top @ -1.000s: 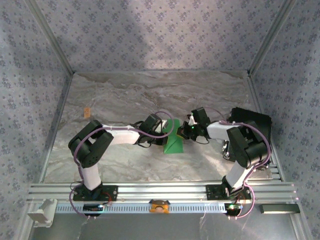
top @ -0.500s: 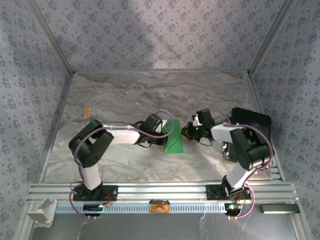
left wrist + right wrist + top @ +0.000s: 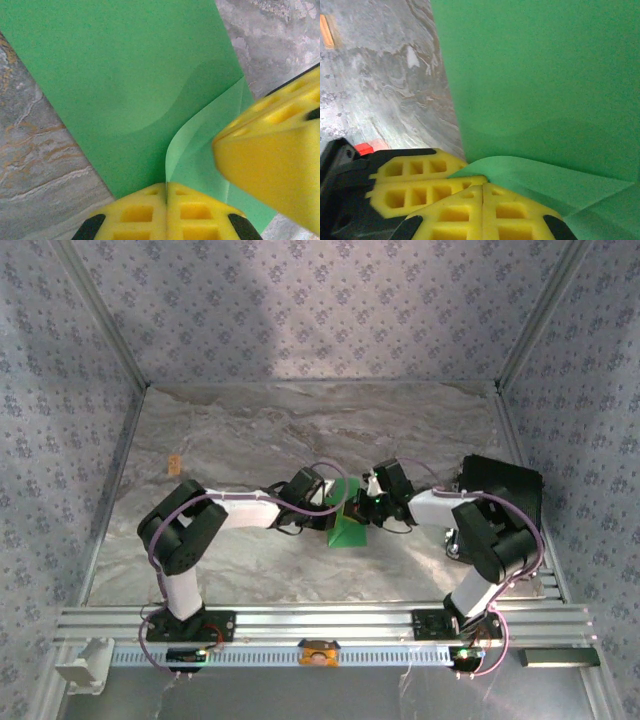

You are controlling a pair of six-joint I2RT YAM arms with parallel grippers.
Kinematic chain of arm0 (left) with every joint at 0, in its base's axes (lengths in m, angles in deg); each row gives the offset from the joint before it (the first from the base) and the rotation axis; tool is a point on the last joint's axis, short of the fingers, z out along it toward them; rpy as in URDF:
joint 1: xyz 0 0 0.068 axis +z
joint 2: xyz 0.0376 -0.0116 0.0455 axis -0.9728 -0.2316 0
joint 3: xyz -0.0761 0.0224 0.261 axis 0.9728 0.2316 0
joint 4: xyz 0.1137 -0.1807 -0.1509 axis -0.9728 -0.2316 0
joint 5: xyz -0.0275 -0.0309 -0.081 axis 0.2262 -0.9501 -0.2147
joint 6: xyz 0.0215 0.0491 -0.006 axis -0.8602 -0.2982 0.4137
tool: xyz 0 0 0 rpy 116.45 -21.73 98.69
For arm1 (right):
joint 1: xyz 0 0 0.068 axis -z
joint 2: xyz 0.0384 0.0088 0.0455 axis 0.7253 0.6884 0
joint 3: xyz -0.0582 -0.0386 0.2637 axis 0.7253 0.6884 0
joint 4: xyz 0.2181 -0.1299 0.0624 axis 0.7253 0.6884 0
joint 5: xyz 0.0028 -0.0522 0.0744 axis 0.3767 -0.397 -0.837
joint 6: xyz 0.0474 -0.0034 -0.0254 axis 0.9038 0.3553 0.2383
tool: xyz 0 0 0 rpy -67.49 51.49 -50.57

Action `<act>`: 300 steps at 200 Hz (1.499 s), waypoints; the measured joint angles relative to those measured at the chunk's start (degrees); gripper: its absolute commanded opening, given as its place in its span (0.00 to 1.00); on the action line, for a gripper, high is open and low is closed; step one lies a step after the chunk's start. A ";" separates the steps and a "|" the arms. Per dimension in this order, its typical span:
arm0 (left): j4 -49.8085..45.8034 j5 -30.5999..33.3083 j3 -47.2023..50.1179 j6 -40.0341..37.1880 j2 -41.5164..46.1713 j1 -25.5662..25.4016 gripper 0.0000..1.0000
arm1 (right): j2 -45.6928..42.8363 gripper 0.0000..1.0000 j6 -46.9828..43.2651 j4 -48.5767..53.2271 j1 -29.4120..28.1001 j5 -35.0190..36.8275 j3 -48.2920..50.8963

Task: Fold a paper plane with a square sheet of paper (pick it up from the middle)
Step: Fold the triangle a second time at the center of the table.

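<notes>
We are seeing a matt, smooth square sheet of paper (image 3: 125, 75), foamy yellow pads (image 3: 140, 215) with moulded cells, and a stone-patterned table (image 3: 40, 160).

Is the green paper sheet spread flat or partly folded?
Partly folded: a flap of the thin bright green paper sheet curls up off the layer beneath.

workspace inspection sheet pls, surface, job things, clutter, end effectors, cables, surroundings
surface: grey marbled table
job's things: green sheet of paper at centre, partly folded, one flap curling up
clutter: small orange piece far left; black box right
end effectors: left end effector and right end effector both shut, tips at the raised flap
cables: purple cables looped along both arms
surroundings: patterned walls, aluminium rail in front
</notes>
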 measured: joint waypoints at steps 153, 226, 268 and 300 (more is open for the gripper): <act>-5.60 2.29 -1.01 2.56 3.04 -0.31 0.39 | 3.19 0.03 0.42 -7.06 0.50 -1.29 3.34; -8.17 -2.78 -1.31 6.67 9.25 0.48 0.00 | 3.19 0.03 0.87 -7.13 0.50 -1.29 3.34; -6.84 -11.13 -2.58 8.26 3.50 0.13 0.00 | 3.19 0.03 1.07 -7.15 0.52 -1.27 3.34; -6.45 -14.23 -3.37 8.87 1.07 -0.50 0.00 | 3.19 0.03 1.07 -7.15 0.52 -1.29 3.34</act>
